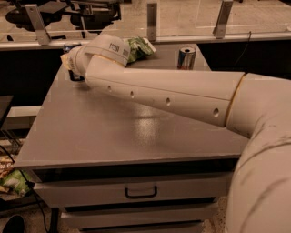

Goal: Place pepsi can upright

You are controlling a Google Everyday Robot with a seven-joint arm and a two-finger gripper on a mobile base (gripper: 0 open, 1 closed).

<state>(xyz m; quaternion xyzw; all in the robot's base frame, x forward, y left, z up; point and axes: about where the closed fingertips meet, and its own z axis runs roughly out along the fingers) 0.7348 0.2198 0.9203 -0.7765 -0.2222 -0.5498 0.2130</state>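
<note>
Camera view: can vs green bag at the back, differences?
The can stands upright; the bag lies crumpled. The can is silver and blue; the bag is green. The can is partly behind the arm; so is the bag. Both sit at the back of the table. The gripper is at the back left corner.

I note a dim, warm, yellowish cast across the whole view. Light falls from overhead: the upper side of the arm (168, 98) is brightly lit, and a soft patch of glare sits on the table (91, 136) near its middle. The floor (182, 13) beyond is brighter than the foreground. The gripper (75, 73), at the table's far left edge, lies in shadow under the wrist. The drawer fronts (136, 193) are grey.
</note>
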